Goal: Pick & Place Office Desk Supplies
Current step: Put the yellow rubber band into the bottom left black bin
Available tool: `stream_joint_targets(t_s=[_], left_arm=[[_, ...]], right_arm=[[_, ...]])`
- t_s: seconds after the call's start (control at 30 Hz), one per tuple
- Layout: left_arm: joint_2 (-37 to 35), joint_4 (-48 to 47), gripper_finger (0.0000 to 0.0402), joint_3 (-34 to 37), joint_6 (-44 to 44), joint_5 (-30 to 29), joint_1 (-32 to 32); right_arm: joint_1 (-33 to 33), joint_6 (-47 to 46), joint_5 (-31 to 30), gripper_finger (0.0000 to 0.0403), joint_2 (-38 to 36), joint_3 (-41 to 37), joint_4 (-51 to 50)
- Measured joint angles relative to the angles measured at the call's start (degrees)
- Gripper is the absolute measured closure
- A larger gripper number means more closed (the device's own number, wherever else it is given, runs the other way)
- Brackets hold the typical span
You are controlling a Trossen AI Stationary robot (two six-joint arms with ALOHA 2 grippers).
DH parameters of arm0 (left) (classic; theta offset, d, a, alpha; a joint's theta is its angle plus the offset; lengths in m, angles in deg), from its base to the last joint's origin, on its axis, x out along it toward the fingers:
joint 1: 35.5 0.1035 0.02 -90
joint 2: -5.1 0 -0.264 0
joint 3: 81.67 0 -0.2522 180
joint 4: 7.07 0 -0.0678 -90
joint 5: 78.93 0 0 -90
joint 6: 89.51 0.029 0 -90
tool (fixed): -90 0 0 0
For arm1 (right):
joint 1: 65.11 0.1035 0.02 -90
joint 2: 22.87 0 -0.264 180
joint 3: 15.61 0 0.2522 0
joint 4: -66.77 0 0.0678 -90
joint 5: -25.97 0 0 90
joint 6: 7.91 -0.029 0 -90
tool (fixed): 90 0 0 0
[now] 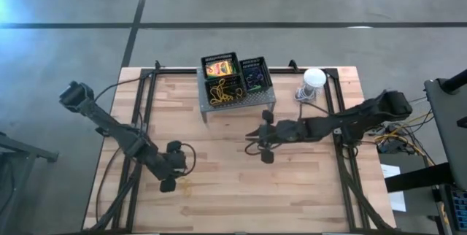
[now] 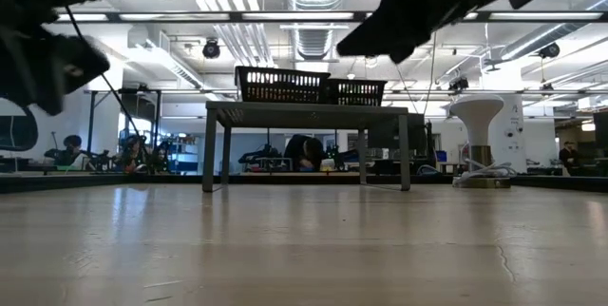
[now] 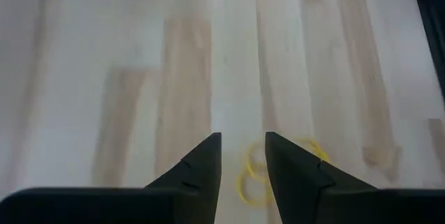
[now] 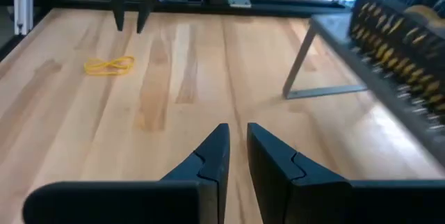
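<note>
A loose yellow rubber band [image 3: 254, 177] lies flat on the wooden table [image 1: 219, 191] near its front left. My left gripper [image 3: 243, 156] hangs open just above it, pointing steeply down, with nothing between its fingers; it also shows in the high view [image 1: 168, 185] and far off in the right wrist view [image 4: 130, 17]. My right gripper [image 4: 238, 147] hovers over the table's middle [image 1: 252, 141], open by a narrow gap and empty, pointing toward the table's left. Three black lattice baskets [image 1: 221, 66] [image 1: 225, 90] [image 1: 256, 74] stand on a grey shelf; one holds a crayon box [image 1: 220, 68].
The grey perforated shelf [image 1: 241, 104] stands on legs at the table's far middle, just beyond my right gripper. A white round object [image 1: 314, 80] with a cord sits at the far right. Bare wood lies between the two grippers and along the near edge.
</note>
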Motion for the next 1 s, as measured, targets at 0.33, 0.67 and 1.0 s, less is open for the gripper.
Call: stream_joint_targets(t_s=[0.33,0.67,1.0], left_arm=[[0.0,-0.5,0.0283,5.4,-15.7,7.6,-1.0],[0.0,5.9,0.0283,10.0,-18.1,10.0,-1.0],[5.2,9.4,0.0283,10.9,-5.6,9.8,-1.7]], right_arm=[[0.2,5.0,14.4,0.0355,15.1,-0.3,24.1],[-1.4,2.2,23.3,0.0355,19.9,-0.3,30.9],[-1.4,4.0,23.6,0.0355,19.8,-0.3,31.1]])
